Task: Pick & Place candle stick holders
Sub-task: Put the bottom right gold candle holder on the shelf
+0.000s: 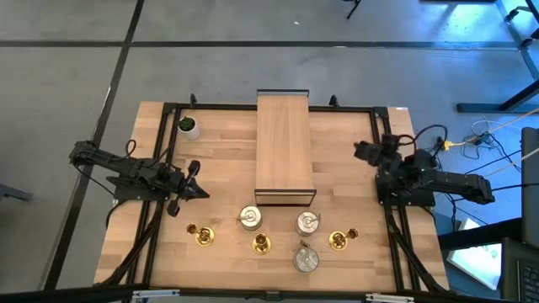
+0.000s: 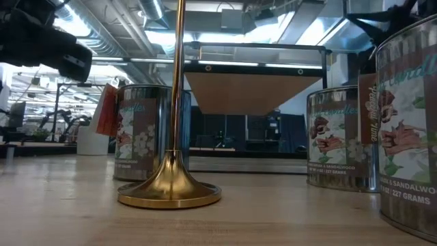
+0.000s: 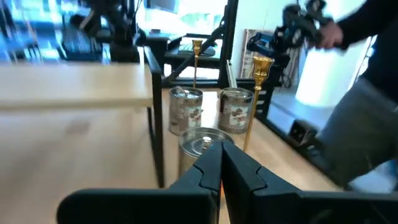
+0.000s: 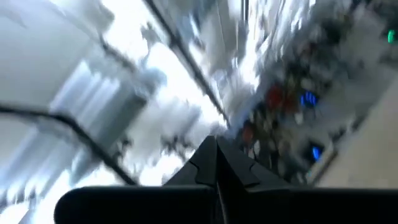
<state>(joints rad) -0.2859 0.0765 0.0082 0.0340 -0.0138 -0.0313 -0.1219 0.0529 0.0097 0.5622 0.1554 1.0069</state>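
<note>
The left gripper [image 1: 195,190] hangs over the table's left side, its two dark fingers pressed together and holding nothing. It points toward the row of holders just beyond it; the nearest is a slim brass-gold candle stick holder with a round base [image 1: 202,236], lying forward and slightly to the inside of the fingertips, its stem standing upright. The left arm looks the closer one for that piece.

The right gripper [image 1: 364,151] is folded back at the table's right edge, also shut and empty, well apart from the row.

I count three slim brass-gold holders and three squat silver tin holders [image 1: 250,219], all on the wooden table [image 1: 354,177] in front of an open black-framed stand with a wooden top [image 1: 284,147]. A white cup with green inside [image 1: 188,126] sits at the far left corner.
</note>
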